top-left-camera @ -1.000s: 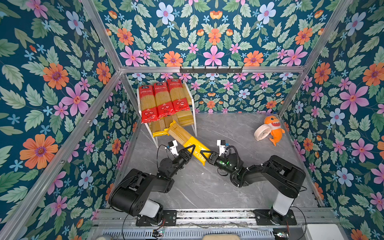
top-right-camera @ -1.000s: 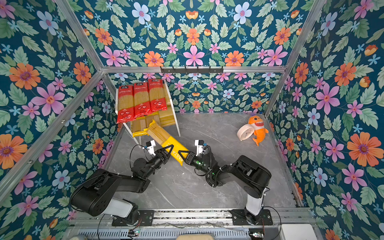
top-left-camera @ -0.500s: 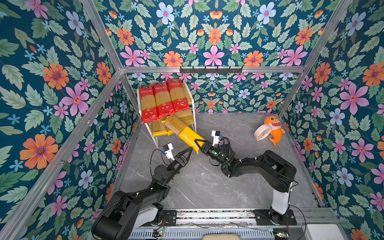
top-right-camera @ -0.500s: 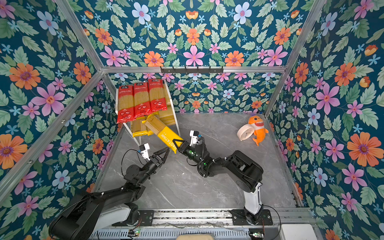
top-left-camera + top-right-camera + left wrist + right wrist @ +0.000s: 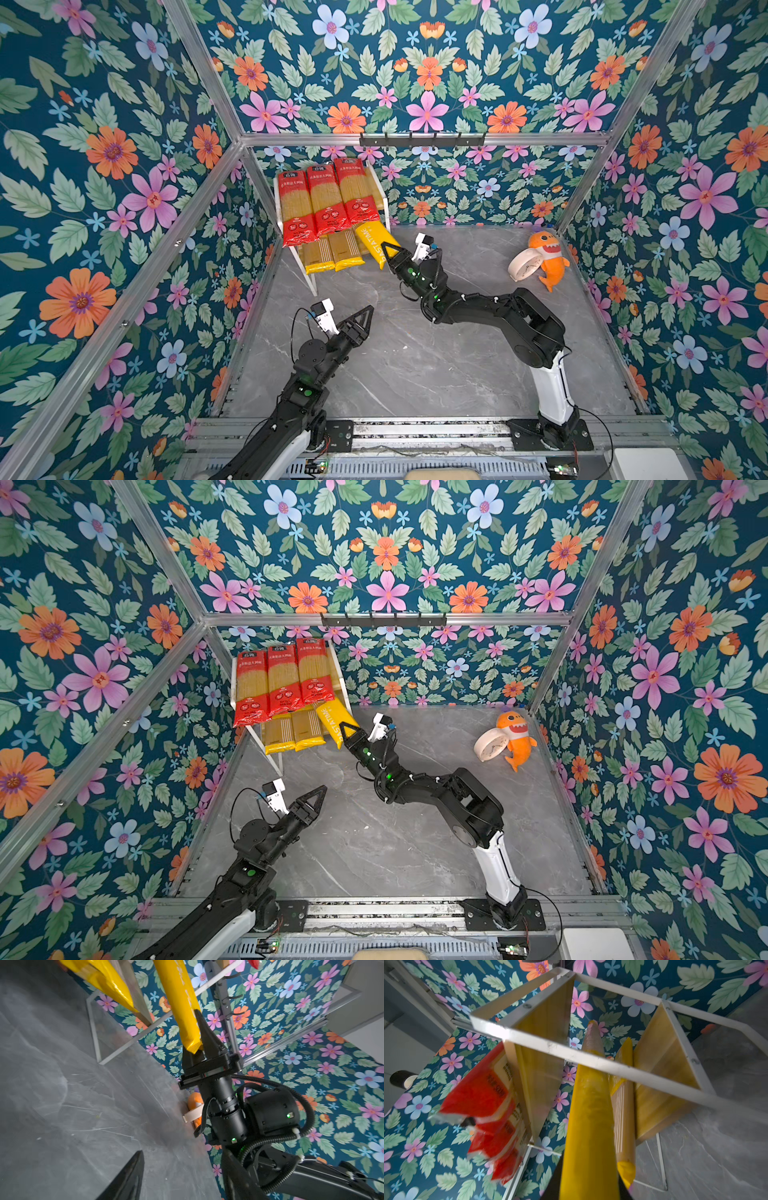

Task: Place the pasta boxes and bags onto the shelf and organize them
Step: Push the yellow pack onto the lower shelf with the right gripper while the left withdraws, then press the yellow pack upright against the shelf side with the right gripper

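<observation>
We see the right gripper (image 5: 388, 251) with jaws closed on the near end of a yellow PASTATIME pack (image 5: 374, 241). Its far end reaches over the lower board of the shelf (image 5: 571, 1053), beside two yellow packs (image 5: 332, 251). The left gripper (image 5: 366, 312), jaws apart and empty, hangs above the grey table (image 5: 415, 365). Floral walls (image 5: 415, 62) surround it.

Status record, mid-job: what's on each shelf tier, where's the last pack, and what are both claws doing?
upper tier: three red packs side by side on the shelf
lower tier: two yellow packs lying flat
third yellow pack: angled, far end in the lower tier
right claw: shut on third yellow pack
left claw: open, empty, above the table
</observation>
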You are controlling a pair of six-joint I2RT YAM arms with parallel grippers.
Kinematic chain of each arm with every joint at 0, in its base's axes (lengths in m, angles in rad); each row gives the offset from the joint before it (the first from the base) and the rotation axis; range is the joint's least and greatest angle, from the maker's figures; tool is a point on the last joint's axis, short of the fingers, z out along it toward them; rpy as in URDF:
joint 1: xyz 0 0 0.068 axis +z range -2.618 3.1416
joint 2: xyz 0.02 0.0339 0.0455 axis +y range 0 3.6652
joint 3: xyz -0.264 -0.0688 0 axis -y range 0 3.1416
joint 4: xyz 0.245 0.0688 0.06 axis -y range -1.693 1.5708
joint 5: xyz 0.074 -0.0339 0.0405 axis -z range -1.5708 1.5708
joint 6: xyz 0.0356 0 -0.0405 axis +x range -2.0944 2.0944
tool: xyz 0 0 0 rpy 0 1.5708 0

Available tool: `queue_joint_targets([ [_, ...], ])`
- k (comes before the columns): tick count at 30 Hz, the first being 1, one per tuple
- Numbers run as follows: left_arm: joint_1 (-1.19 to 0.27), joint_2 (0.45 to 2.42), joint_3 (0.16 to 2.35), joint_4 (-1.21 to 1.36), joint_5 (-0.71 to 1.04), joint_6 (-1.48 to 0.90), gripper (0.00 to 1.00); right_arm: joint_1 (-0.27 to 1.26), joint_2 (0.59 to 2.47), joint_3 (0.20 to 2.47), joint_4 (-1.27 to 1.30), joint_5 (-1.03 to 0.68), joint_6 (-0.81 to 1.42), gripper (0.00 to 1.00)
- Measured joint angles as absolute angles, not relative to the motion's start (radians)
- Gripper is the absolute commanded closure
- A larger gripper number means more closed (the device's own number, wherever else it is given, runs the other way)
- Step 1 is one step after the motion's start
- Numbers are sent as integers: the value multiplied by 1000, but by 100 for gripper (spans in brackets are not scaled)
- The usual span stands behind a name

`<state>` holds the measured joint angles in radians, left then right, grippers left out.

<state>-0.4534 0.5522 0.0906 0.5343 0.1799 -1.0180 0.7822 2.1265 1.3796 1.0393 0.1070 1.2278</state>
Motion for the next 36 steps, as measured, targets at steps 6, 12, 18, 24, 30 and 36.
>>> queue_joint_targets([
  [6, -453, 517, 88, 379, 148, -992, 39, 794, 2220, 1524, 937, 213, 1283, 96],
  [12, -453, 529, 86, 343, 134, -986, 39, 815, 2264, 1574, 825, 307, 1362, 77],
  [18, -453, 553, 86, 345, 134, -985, 39, 828, 2263, 1585, 809, 342, 1395, 53],
  [24, -453, 557, 76, 347, 134, -985, 39, 830, 2199, 1525, 739, 332, 1410, 49],
  [30, -453, 558, 72, 356, 134, -985, 39, 822, 2138, 1441, 700, 255, 1398, 48],
  [36, -453, 558, 67, 367, 137, -985, 39, 778, 2074, 1380, 694, 121, 1319, 50],
])
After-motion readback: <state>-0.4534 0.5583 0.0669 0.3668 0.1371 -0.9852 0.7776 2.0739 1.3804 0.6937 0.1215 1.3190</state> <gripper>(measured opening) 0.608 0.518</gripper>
